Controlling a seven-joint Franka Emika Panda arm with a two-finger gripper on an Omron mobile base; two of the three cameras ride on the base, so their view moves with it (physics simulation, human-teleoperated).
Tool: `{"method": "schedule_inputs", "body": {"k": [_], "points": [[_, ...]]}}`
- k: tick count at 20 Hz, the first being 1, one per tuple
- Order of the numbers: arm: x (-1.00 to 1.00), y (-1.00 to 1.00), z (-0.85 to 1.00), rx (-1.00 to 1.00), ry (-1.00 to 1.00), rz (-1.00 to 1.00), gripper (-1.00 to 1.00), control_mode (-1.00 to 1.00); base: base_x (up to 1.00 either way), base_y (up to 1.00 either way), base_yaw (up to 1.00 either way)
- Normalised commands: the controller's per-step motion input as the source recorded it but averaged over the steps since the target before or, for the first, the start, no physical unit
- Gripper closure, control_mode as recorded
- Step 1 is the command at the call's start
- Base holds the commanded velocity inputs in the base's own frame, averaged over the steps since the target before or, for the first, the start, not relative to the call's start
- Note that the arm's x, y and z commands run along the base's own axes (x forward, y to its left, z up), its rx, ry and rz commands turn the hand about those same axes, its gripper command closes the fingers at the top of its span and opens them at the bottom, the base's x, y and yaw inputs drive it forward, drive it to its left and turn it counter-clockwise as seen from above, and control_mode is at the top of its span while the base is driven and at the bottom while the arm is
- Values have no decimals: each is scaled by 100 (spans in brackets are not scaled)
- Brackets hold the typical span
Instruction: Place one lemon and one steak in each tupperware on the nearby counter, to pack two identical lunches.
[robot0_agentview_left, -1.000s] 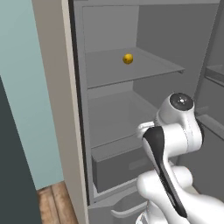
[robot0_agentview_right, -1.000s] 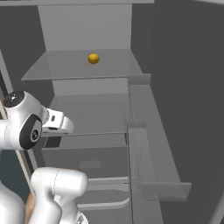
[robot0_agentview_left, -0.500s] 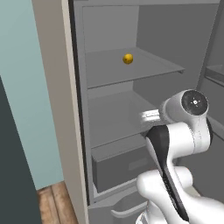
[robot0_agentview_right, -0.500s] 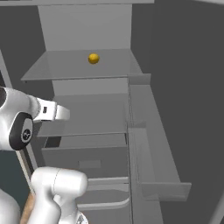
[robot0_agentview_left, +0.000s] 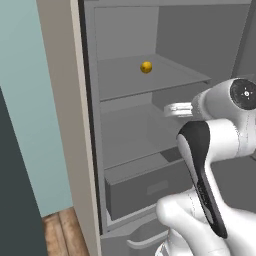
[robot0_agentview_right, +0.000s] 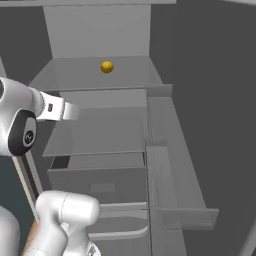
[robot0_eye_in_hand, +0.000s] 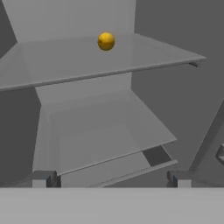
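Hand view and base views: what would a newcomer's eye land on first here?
The lemon, one bright yellow spot alone on the upper shelf of the open grey fridge. Next, the white arm reaching toward the shelves, its gripper open and just below the lemon's shelf, holding nothing.

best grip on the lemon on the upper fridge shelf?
Pinch the lemon across its middle, coming in level from the open front. It is small and roundish, alone on the upper shelf, with the back wall just behind it. The gripper is open, below shelf level.
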Motion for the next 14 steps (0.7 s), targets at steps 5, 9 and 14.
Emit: {"method": "schedule_inputs", "body": {"k": [5, 9, 14], "points": [[3, -3, 66, 0, 0, 0, -100, -100, 0, 0, 0], [11, -16, 26, 0, 0, 0, -100, -100, 0, 0, 0], [34, -7, -8, 0, -2, 0, -100, -100, 0, 0, 0]]}}
